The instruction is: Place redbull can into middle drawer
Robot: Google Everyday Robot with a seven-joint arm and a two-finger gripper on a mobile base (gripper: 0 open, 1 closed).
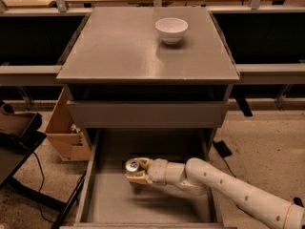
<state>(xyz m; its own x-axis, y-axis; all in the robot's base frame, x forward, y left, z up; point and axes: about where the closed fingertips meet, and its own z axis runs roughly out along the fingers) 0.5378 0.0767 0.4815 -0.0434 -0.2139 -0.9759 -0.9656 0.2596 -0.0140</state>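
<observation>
**A:** One relation matters here: where does the slim silver-and-blue redbull can [131, 166] sit against the end effector [135, 172]?

**B:** Right in it. The beige two-finger end effector is clenched around the can's body, so there is no gap between them. Both are inside the wide grey metal middle drawer [152, 206], which is pulled open. They are over its flat floor, left of its centre and nearer its back than its front edge.

**A:** And the can's long axis?

**B:** Roughly upright. Its shiny top and pull tab face up, so the axis runs down toward the drawer floor. The white jointed arm [224, 185] comes in from the drawer's front right corner, and the fingers grip the can from the right side.

**A:** Is the base on the floor?

**B:** I cannot tell, because the fingers hide the lower part. I'd judge the next move to be a small drop if any, then letting go and drawing back to the right, the way the arm came in.

**A:** Anything in the way?

**B:** The drawer's left wall is well apart from the can. The plain grey front panel [145, 113] of the drawer above is shut and overhangs the back of the middle drawer, so I'd keep any lift low. The small round white bowl [171, 30] is up on the bench [119, 46] above the drawer, well apart.
</observation>
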